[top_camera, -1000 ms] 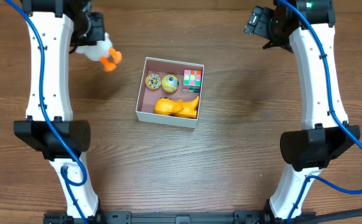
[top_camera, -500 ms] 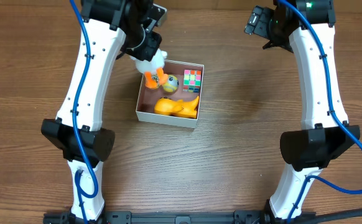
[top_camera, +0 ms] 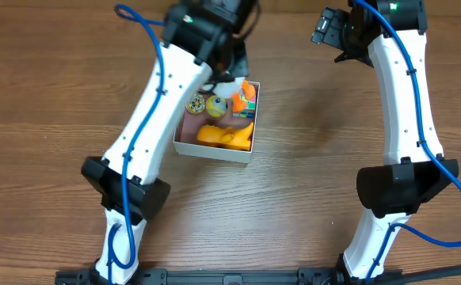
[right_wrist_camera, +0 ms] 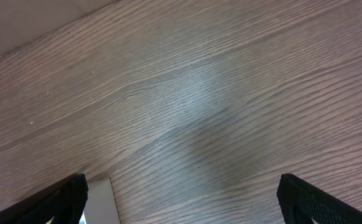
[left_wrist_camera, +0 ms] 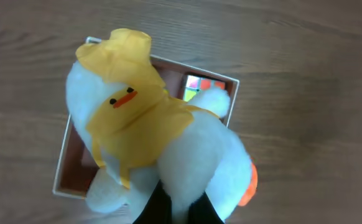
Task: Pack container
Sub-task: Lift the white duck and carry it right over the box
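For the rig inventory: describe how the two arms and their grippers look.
The left arm and right arm match: white tubular links joined by bulky black joint housings, with a blue cable running along each. The left gripper and right gripper have plain black fingers.

In the left wrist view, most of the container's (left_wrist_camera: 193,67) inside is hidden by the plush duck (left_wrist_camera: 162,143), and only a corner of the colour cube (left_wrist_camera: 196,84) is seen. The left gripper (left_wrist_camera: 176,213) is cut off by the picture's edge. In the right wrist view, a white object (right_wrist_camera: 100,202) is cropped and cannot be identified.
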Motion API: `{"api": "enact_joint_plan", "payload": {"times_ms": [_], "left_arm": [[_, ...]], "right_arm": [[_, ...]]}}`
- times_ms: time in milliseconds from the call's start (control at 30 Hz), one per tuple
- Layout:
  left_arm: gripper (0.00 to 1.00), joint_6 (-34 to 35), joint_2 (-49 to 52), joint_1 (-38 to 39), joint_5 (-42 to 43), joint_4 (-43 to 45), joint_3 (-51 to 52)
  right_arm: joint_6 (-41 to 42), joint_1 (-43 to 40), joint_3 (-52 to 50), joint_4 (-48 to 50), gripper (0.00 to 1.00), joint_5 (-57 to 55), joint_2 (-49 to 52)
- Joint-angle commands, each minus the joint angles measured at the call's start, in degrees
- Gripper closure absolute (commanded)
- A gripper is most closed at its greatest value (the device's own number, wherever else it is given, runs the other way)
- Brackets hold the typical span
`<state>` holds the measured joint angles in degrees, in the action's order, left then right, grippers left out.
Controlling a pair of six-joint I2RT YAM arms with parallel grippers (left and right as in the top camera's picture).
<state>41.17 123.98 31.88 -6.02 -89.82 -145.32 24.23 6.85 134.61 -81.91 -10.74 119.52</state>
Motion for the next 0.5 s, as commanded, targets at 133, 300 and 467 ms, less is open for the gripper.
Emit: {"api": "enact_joint_plan", "payload": {"times_ms": [133,300,467], "left_arm": [[0.96,28.8,-1.5,4.8,-16.0,0.5,13.9],[0.96,30.8,-1.5,4.0,-16.4,7.6,24.2],[0.96,30.6,-1.5,4.0,-14.2,14.3,27.7]], "right_arm": [[0.5,0.2,0.7,0.2,0.0,-0.3,-0.5],[0.5,0.2,0.7,0.2,0.0,-0.3,-0.5],[0.5,0.2,0.7,0.2,0.0,-0.3,-0.5]]}}
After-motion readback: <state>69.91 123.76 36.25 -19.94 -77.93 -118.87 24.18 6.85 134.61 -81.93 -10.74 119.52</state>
